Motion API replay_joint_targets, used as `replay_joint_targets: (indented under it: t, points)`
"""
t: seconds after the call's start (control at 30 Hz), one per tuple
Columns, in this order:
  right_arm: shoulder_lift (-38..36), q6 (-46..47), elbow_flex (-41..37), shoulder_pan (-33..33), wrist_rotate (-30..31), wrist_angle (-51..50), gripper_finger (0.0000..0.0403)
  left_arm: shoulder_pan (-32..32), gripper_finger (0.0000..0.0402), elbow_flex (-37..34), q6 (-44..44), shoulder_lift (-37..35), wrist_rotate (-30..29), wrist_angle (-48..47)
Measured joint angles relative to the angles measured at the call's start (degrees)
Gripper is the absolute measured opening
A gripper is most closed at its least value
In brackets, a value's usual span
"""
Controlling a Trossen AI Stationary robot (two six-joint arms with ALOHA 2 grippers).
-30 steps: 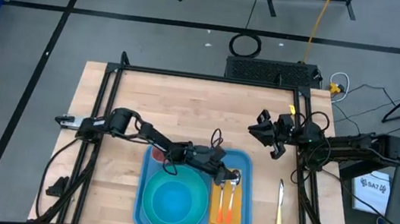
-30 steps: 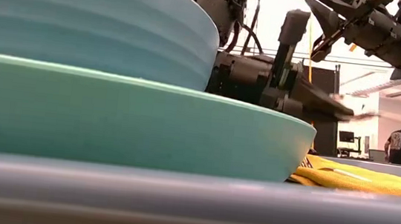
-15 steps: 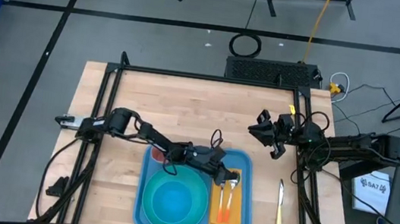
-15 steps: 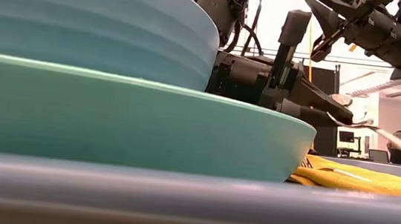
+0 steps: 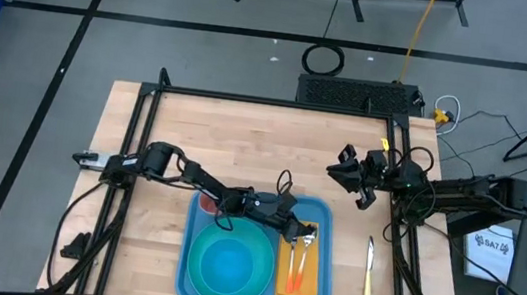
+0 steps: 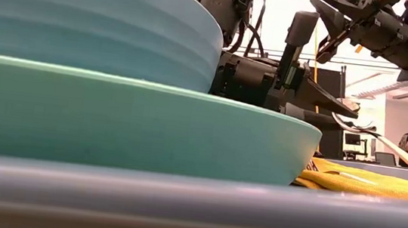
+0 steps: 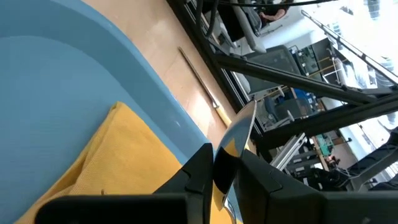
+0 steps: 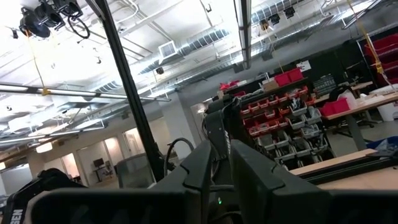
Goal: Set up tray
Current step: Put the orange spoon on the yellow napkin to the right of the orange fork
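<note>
The light-blue tray (image 5: pixel 256 254) is seen at the front edge of the wooden table (image 5: pixel 194 139), slightly right of centre, carrying a teal bowl (image 5: pixel 229 260) stacked on a teal plate (image 6: pixel 142 126) on its left half and a folded yellow napkin (image 5: pixel 302 263) along its right side. One orange-handled utensil is laid on the napkin; another, a spoon, is tilted up with its head at the left gripper's fingers. The left gripper (image 5: pixel 292 230) is held low over the tray's rear right corner, its fingers (image 7: pixel 200 171) parted only a sliver around the bowl of that spoon (image 7: pixel 239 129); whether the spoon is actually clamped cannot be told. A knife (image 5: pixel 367 272) is laid on the bare table just beyond the tray's right edge. The right gripper (image 5: pixel 344 171) is raised above the table's right rear area, well apart from the tray, its fingers nearly together and nothing seen between them.
</note>
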Motion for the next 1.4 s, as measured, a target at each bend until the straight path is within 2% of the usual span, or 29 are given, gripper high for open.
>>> replay_joint_targets:
  t: [0.27, 0.77, 1.1, 1.4]
  points:
    - [0.0, 0.87, 0.0, 0.01, -0.17, 0.01, 0.005, -0.02, 0.0066, 0.0, 0.7, 0.0, 0.02, -0.11]
    - [0.0, 0.7, 0.0, 0.01, -0.22, 0.01, 0.005, -0.15, 0.021, 0.0, 0.48, 0.0, 0.2, -0.94]
    - [0.02, 0.85, 0.0, 0.0, -0.24, 0.01, 0.005, -0.08, 0.0267, 0.0, 3.17, 0.0, 0.22, -1.41]
    - [0.0, 1.29, 0.0, 0.02, -0.42, 0.01, 0.005, 0.55, 0.0297, 0.02, 5.36, -0.09, 0.33, -4.16]
